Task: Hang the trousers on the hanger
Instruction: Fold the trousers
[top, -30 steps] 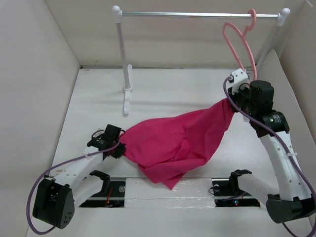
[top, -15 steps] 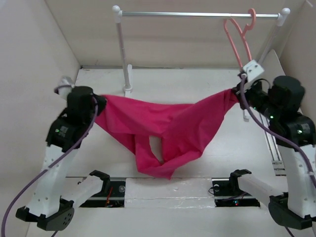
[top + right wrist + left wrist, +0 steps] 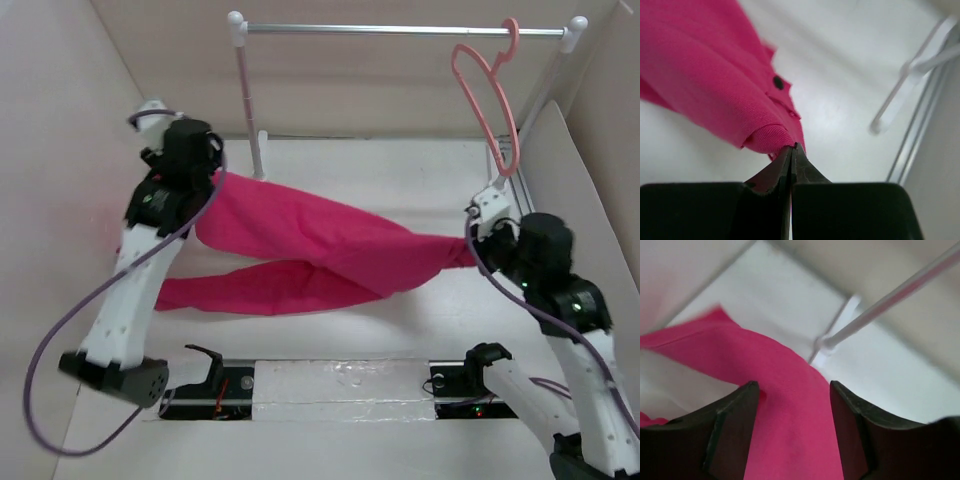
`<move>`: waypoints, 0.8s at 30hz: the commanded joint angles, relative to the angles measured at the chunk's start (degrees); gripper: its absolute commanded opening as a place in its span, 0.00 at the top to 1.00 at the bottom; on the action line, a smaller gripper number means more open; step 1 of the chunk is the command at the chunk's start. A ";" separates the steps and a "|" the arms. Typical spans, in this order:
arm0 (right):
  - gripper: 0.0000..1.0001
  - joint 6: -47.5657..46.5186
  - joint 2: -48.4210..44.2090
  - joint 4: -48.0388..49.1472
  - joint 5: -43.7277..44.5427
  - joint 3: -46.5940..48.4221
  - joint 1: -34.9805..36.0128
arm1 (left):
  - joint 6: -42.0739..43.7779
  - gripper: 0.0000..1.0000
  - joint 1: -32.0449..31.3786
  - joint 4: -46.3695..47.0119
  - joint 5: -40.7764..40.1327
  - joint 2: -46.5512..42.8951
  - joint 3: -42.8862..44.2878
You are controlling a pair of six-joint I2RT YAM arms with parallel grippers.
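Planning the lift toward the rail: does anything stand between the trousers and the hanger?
Nothing visible does. The trousers are held by the right gripper alone; the hanger hangs on the rail just beyond the right gripper, only open air between.

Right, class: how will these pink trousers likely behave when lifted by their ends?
Probably floppy: the trousers trail loosely from the right gripper alone, one leg hanging lower. Likely light too, since the right gripper's small pinch holds that end up.
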 commanded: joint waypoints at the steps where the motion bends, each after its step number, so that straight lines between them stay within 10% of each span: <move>1: 1.00 3.67 -0.52 -2.77 4.94 -8.82 0.33 | 5.03 0.44 3.98 2.01 8.18 10.27 -8.59; 8: 0.93 2.37 4.39 -5.47 -5.20 -10.94 0.33 | 3.63 0.32 5.23 5.97 16.37 8.90 -15.89; 15: 0.28 0.58 7.47 -6.31 -8.79 -10.51 0.33 | 3.73 0.31 -1.70 5.44 24.18 3.00 -24.14; 21: 0.25 2.79 15.46 2.58 -7.02 -15.94 0.33 | -2.87 0.31 -26.73 9.12 26.22 9.31 -25.65; 24: 0.64 6.03 15.04 8.20 -12.89 -20.51 0.33 | -6.03 0.22 -38.17 13.95 28.40 13.08 -26.88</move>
